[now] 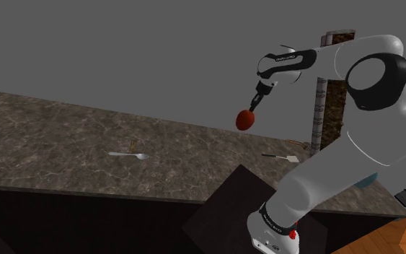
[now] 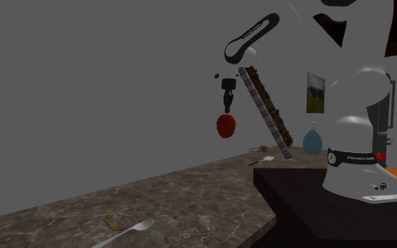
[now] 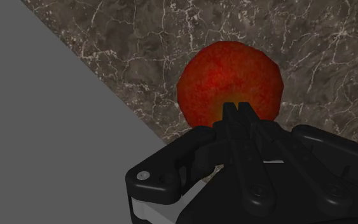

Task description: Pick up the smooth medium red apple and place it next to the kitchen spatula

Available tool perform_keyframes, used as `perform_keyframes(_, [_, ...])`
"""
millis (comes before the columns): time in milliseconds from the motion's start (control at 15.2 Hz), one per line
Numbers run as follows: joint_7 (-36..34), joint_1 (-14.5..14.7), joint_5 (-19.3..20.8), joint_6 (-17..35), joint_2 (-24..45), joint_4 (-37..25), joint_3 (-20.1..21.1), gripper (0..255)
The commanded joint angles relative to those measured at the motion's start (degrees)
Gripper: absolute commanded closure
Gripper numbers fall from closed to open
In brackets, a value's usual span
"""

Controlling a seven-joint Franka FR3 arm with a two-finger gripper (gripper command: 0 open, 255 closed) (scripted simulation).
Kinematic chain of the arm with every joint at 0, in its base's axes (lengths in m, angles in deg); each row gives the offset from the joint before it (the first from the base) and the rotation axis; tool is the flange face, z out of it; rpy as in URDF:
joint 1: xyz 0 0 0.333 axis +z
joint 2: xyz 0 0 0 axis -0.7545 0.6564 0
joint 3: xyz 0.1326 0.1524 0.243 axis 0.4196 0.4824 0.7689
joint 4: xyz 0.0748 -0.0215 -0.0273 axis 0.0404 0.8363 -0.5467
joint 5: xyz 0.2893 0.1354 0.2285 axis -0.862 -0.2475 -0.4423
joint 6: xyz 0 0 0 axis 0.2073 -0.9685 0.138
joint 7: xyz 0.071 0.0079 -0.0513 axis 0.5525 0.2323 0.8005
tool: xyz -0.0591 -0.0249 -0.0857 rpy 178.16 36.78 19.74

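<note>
Three views: each shows something the others do not.
Shoulder view: the marbled brown countertop (image 1: 64, 137) along its length, with a silver spoon (image 1: 130, 154) lying towards the view's left and the kitchen spatula (image 1: 283, 156) (dark handle, pale blade) lying further right, near the arm.
Second exterior view: a blue vase (image 2: 312, 139) and a framed picture (image 2: 316, 92) behind the arm; the spoon (image 2: 130, 230) lies close to the bottom edge, and the spatula (image 2: 262, 161) lies far back by the dark stand (image 2: 295, 201).
Wrist view: the red apple (image 3: 228, 79) seen from above, its skin mottled red and orange, with veined stone and a plain grey area beneath it.
Gripper (image 1: 252, 108): pointing down, black fingers clamped on the top of the apple.
Apple (image 1: 245, 119): hanging in the air clear of the countertop — in the shoulder view up and left of the spatula, well apart from it.
</note>
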Motion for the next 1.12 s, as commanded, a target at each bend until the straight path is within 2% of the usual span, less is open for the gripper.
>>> perform_keyframes(0, [2.0,-1.3,1.0,0.0,-1.8,1.6,-1.3,255])
perform_keyframes(528, [11.3,-6.6,4.5,-0.6,-6.6,5.0,-7.5,255])
perform_keyframes(1056, [23.0,-11.5,6.5,-1.5,-7.5,4.1,-15.4,255])
